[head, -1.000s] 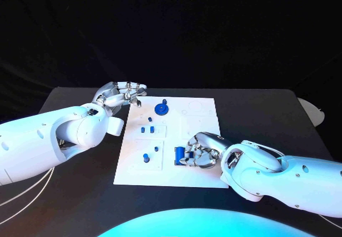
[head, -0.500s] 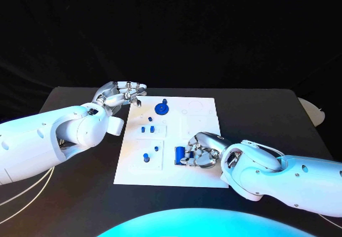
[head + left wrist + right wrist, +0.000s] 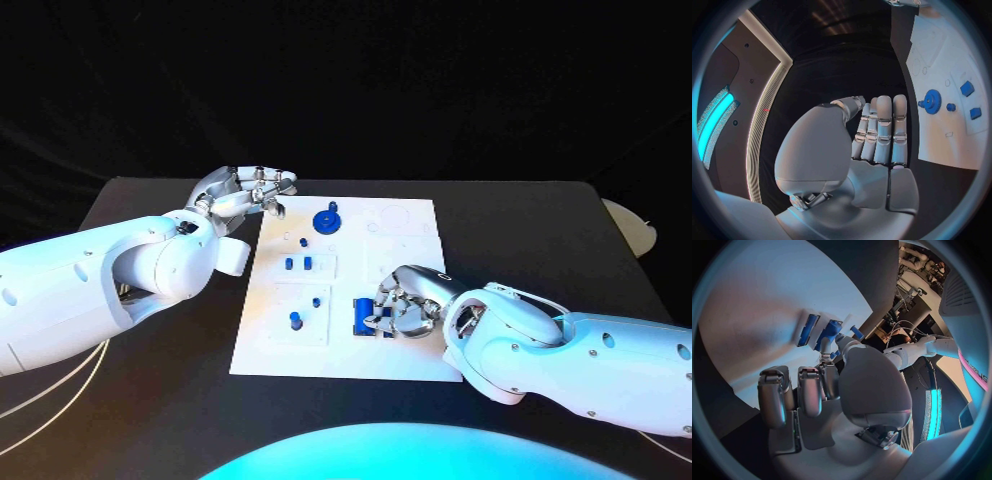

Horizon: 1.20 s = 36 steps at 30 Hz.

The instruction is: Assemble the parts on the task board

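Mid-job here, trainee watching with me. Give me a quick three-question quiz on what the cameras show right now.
1. True or false: the left hand holds a blue part.
2. Which hand is over the white board? A) left B) right C) neither
3. Fill in: the blue gear sits near the board's ___ end, far or near to the robot.

Key
1. False: in the left wrist view its fingers are straight and hold nothing.
2. B: the right hand is there, pinching a blue part in its fingertips.
3. Far.
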Each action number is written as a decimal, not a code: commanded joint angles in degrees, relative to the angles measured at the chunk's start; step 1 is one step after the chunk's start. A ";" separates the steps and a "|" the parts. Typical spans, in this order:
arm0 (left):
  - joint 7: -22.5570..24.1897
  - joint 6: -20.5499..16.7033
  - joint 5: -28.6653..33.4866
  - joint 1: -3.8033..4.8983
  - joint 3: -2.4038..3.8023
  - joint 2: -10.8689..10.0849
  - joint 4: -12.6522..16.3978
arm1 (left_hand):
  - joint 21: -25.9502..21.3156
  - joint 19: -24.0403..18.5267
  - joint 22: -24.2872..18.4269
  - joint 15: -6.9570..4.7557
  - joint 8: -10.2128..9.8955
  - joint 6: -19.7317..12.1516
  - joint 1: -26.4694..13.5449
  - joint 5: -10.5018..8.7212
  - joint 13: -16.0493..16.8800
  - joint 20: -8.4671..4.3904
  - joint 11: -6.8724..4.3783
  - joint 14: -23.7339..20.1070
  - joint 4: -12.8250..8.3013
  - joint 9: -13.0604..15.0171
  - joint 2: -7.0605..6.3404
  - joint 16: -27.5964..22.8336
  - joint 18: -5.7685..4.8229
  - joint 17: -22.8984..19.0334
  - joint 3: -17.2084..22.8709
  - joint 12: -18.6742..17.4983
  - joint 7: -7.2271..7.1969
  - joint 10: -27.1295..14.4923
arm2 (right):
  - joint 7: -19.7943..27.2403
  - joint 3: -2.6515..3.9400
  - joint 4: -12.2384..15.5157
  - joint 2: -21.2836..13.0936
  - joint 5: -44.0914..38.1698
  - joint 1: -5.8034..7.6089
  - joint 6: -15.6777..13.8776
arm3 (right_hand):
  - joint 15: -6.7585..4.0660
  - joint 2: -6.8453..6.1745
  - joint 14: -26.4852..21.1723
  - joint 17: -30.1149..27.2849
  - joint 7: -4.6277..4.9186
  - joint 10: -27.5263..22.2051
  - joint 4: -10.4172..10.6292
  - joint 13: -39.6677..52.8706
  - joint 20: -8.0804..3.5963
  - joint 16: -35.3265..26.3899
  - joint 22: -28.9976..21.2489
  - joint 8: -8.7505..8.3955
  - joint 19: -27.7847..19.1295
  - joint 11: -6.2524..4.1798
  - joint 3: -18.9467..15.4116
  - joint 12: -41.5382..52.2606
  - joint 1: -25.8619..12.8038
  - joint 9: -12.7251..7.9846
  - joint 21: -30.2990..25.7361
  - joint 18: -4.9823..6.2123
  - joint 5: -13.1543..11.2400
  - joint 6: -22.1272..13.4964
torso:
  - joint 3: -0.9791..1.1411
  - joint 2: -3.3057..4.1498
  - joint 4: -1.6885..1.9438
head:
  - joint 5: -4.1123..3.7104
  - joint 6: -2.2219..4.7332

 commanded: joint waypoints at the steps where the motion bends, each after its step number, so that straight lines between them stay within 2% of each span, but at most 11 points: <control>1: 0.34 0.86 -0.17 -0.09 0.03 0.03 0.16 | -0.31 0.43 0.08 -0.16 0.25 0.04 -0.08 0.12 0.06 -0.03 -0.01 0.10 -0.22 0.09 0.63 -0.36 0.80 -0.09 0.05 0.38 0.10 -0.36 | -0.05 0.01 0.33 -0.20 -1.06 -0.01 -0.98 | -0.34 0.03 4.78 9.07 -0.15 1.00 0.16 7.26 -0.31 0.21 15.07 0.21 5.99 -0.14 -0.05 0.24 0.42 -0.05 0.31 -0.38 -0.22 0.20 | -0.02 0.00 -0.04 | 0.00 0.05; 11: 0.47 0.83 -0.17 -0.09 0.03 0.09 -0.07 | -0.33 0.45 0.11 -0.15 0.29 0.05 -0.12 0.08 0.08 -0.04 0.00 0.10 -0.29 0.12 0.74 -0.38 0.80 -0.12 0.09 0.53 0.11 -0.43 | 6.21 0.02 1.22 -2.54 3.13 0.19 -7.01 | 0.13 -0.35 4.41 7.43 0.83 -0.91 0.31 4.95 -0.08 -0.60 14.64 -1.17 5.42 0.58 -0.65 -3.66 0.14 -0.64 -1.07 -0.07 1.15 -2.07 | -0.03 -0.16 -0.17 | -0.04 0.71; 18: 1.60 1.19 1.11 -0.12 -0.25 0.58 -1.05 | -0.45 0.39 0.08 -0.08 0.26 -0.05 -0.70 0.02 0.06 0.01 0.07 0.05 0.00 0.12 0.48 -0.42 0.77 -0.15 -0.21 0.58 0.13 -0.55 | 24.75 0.07 -2.25 -4.32 21.31 2.37 -12.42 | 1.53 -0.35 3.46 3.73 2.69 -4.85 -0.06 0.88 1.07 -2.68 12.90 -3.47 3.01 2.22 -0.55 -10.43 2.43 -1.51 -6.79 1.17 1.85 -5.50 | -0.12 -0.78 -0.50 | -0.57 2.74; 22: 2.85 1.30 2.95 -0.24 -0.40 1.21 -2.12 | -0.98 -0.04 -0.13 0.08 0.18 -0.32 -1.53 -0.07 -0.03 0.17 0.12 -0.65 0.50 0.10 0.03 -0.85 0.71 -0.33 -0.71 0.51 0.11 -0.89 | 35.12 0.07 -7.30 -3.83 37.13 4.29 -9.87 | 2.34 0.29 0.88 -4.16 3.83 -12.46 -1.05 -7.24 1.91 -7.93 9.13 -4.58 -2.10 3.17 0.57 -23.31 5.64 -1.75 -18.54 3.54 1.44 -7.75 | -0.29 -1.57 -0.73 | -0.76 4.21; 24: 3.50 1.21 3.96 -0.39 -0.44 1.63 -2.80 | -2.58 -1.37 -0.85 0.37 0.13 -0.63 -1.76 -0.05 -0.28 0.53 0.33 -2.99 0.82 0.11 -0.18 -2.81 0.64 -1.12 -0.90 0.22 0.21 -1.46 | 38.95 0.10 -10.06 -3.25 44.19 5.10 -8.33 | 3.02 0.76 -2.39 -12.27 4.57 -18.78 -1.37 -14.86 2.58 -14.15 5.34 -5.13 -6.68 3.94 1.34 -34.28 6.94 -1.79 -29.00 5.41 0.91 -9.10 | -0.37 -1.95 -0.79 | -0.79 5.06; 25: 3.88 1.11 4.64 -0.49 -0.46 1.96 -3.32 | -3.42 -2.05 -1.26 0.59 0.10 -0.76 -1.87 -0.06 -0.44 0.73 0.45 -4.15 1.00 0.11 -0.27 -3.90 0.58 -1.57 -0.94 -0.05 0.34 -1.77 | 40.99 0.14 -11.87 -2.78 48.01 5.52 -7.55 | 3.47 0.72 -5.65 -19.64 5.10 -21.94 -1.64 -18.84 3.06 -20.31 1.48 -5.54 -10.86 4.46 2.00 -39.31 7.73 -1.83 -38.77 7.00 0.87 -10.09 | -0.43 -2.30 -0.84 | -0.83 5.34; 29: 5.01 0.68 6.27 -0.70 -0.48 3.06 -5.32 | -7.95 -4.91 -3.68 1.69 -0.38 -1.88 -1.94 -0.15 -1.69 1.87 1.46 -8.14 1.63 -0.03 -0.62 -10.01 0.38 -4.24 -0.70 -2.03 1.01 -3.06 | 45.90 0.39 -17.75 -0.70 57.47 6.48 -5.50 | 3.93 0.68 -8.82 -27.22 5.76 -23.01 -1.68 -21.89 3.55 -27.50 -3.47 -6.33 -14.96 4.90 2.88 -41.79 8.23 -2.14 -49.61 8.59 0.91 -11.28 | -0.70 -3.18 -1.03 | -1.11 7.28; 30: 5.45 0.54 6.74 -0.75 -0.48 3.46 -6.07 | -10.40 -5.74 -5.16 2.17 -0.46 -2.23 -1.89 -0.21 -2.43 2.53 1.63 -8.58 1.87 -0.03 -0.77 -13.34 0.42 -5.69 -0.63 -3.03 1.31 -3.04 | 47.21 0.49 -19.74 0.12 59.51 6.74 -4.88 | 4.31 0.56 -12.30 -34.19 6.24 -23.93 -1.63 -23.52 3.79 -34.00 -7.11 -6.81 -18.59 5.22 3.42 -43.49 8.45 -2.39 -57.99 9.81 0.83 -11.85 | -0.80 -3.49 -1.13 | -1.03 7.51; 31: 5.81 0.47 7.12 -0.78 -0.48 3.75 -6.66 | -12.19 -6.91 -6.17 2.56 -0.56 -2.52 -1.99 -0.13 -2.93 2.99 2.01 -10.14 2.14 -0.05 -0.92 -16.04 0.17 -6.78 -0.41 -3.84 1.39 -3.41 | 48.13 0.57 -21.27 0.79 60.86 6.91 -4.41 | 5.03 1.02 -16.58 -36.32 6.49 -27.53 -1.37 -27.16 4.37 -39.27 -9.62 -7.27 -21.54 5.92 5.34 -48.38 9.32 -2.66 -62.19 9.79 0.96 -12.21 | -0.84 -3.71 -1.20 | -1.04 7.96; 34: 6.94 0.63 8.16 -0.94 -0.47 4.69 -8.72 | -20.36 -8.92 -11.63 3.90 -0.30 -3.17 -2.37 -0.31 -5.08 5.15 2.38 -9.29 3.22 0.21 -1.00 -25.30 0.20 -9.96 0.28 -7.07 1.33 -1.95 | 50.56 0.82 -25.78 2.90 64.29 7.31 -2.88 | 6.88 0.18 -19.46 -44.57 7.61 -23.95 -2.21 -42.85 6.57 -55.87 -19.98 -9.44 -24.16 7.67 10.64 -60.06 9.76 -4.10 -72.75 10.01 -1.51 -11.63 | -0.87 -4.04 -1.37 | -0.97 8.98; 36: 7.58 0.92 8.60 -1.05 -0.46 5.40 -10.18 | -26.53 -9.66 -16.06 3.97 -0.38 -4.07 -2.47 -0.14 -6.30 6.86 2.54 -9.95 3.61 0.34 -1.92 -31.64 0.30 -11.16 -0.25 -9.88 0.56 -0.63 | 51.74 0.93 -28.43 4.24 65.64 7.46 -1.95 | 7.78 0.30 -21.19 -46.37 7.81 -23.71 -2.95 -46.02 7.17 -59.61 -22.48 -10.11 -25.39 8.04 11.59 -62.12 9.61 -4.51 -75.26 9.86 -1.99 -11.36 | -0.84 -4.41 -1.37 | -0.94 9.40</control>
